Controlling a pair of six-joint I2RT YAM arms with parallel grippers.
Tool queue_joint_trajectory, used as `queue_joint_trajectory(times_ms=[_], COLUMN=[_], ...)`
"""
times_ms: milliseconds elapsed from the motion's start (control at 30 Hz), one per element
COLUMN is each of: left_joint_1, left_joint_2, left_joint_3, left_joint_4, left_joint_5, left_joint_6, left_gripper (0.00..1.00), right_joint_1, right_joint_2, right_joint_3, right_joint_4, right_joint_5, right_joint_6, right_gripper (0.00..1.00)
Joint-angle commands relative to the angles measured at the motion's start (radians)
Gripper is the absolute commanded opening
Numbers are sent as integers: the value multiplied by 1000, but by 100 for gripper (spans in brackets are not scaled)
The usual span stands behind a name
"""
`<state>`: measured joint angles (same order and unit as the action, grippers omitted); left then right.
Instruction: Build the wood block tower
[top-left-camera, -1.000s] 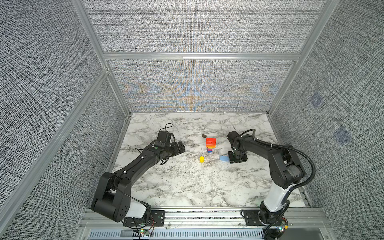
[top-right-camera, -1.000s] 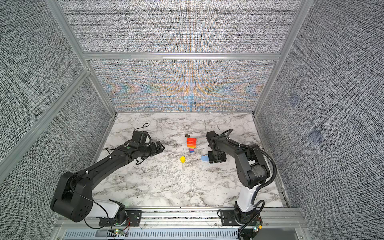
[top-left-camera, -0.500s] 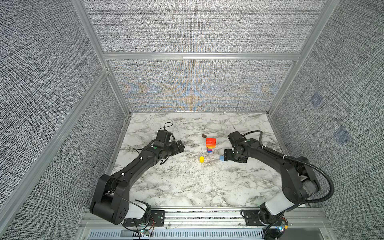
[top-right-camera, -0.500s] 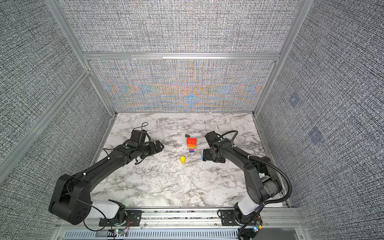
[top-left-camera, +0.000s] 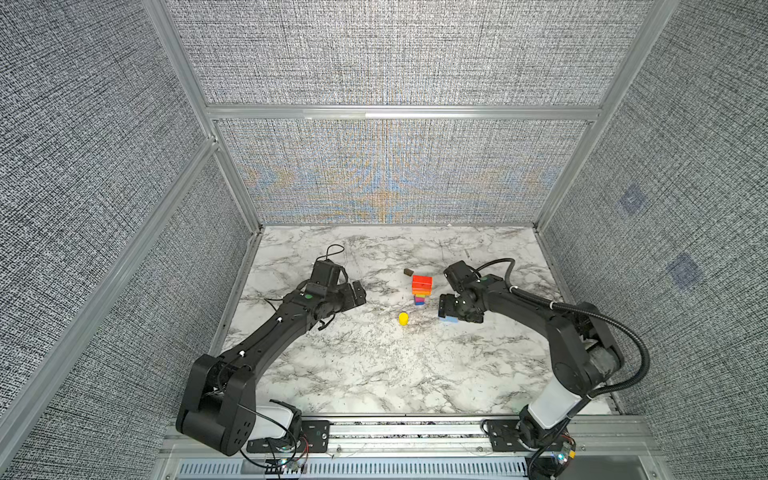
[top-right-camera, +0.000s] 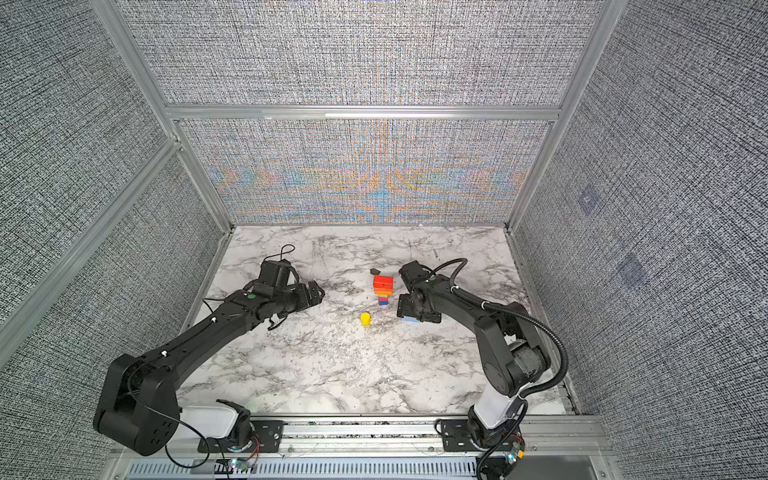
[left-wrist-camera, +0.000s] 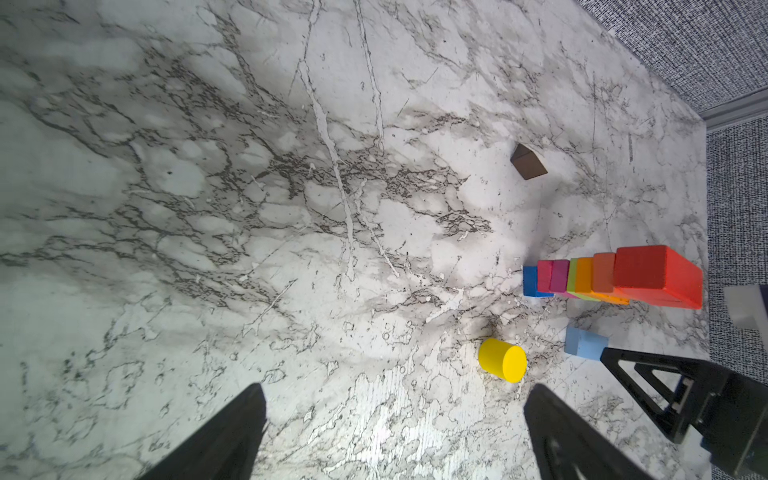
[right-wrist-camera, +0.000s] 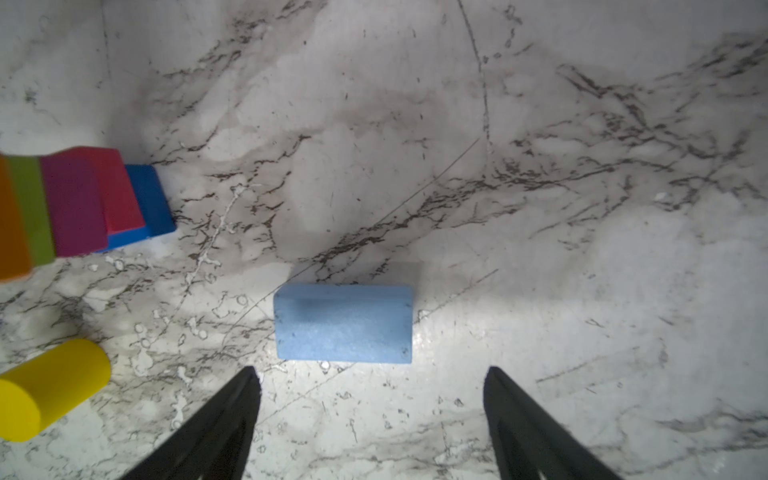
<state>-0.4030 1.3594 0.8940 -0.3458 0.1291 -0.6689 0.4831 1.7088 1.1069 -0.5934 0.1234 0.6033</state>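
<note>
A: From the left, then: what is the left gripper (top-left-camera: 358, 292) doing?

B: Jaws wide apart with nothing in them, over the marble table (top-left-camera: 365, 374), well apart from the blocks

A: And next along?

B: A yellow cylinder (top-left-camera: 403, 318) standing loose on its end. Then comes the tower (top-left-camera: 421, 289), blue at the foot, pink, purple, green and orange above, a red block on top. A dark brown block (top-left-camera: 408, 272) sits on the table just behind it

A: Which piece goes next, do you think?

B: Likely the light blue block (right-wrist-camera: 343, 324). It lies flat on the table just right of the tower's foot, and the right gripper (right-wrist-camera: 372, 374) is over it, jaws spread and empty. The block sits just ahead of the fingertips, not between them, and its long axis runs across the gap from one finger towards the other

A: So the right arm is nearer?

B: By far. The gap looks wider than the block is long, so I'd expect a short advance, then a squeeze on its two ends
</note>
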Motion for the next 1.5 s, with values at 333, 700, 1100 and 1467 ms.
queue_joint_trajectory(times_ms=[333, 700, 1100, 1467], left_joint_1=[3, 3, 3, 3], left_joint_2=[5, 20, 19, 62], left_joint_3=[17, 14, 13, 56], left_joint_4=[-22, -12, -10, 10], left_joint_5=[-39, -34, -34, 0], left_joint_6=[32, 34, 34, 26], left_gripper=[99, 99, 99, 99], right_joint_1=[15, 26, 27, 26], right_joint_2=[103, 143, 111, -22], right_joint_3=[58, 92, 108, 216], right_joint_4=[-4, -44, -94, -303], right_joint_5=[17, 38, 33, -11], right_joint_6=[-7, -31, -52, -126], right_gripper=[80, 66, 49, 50])
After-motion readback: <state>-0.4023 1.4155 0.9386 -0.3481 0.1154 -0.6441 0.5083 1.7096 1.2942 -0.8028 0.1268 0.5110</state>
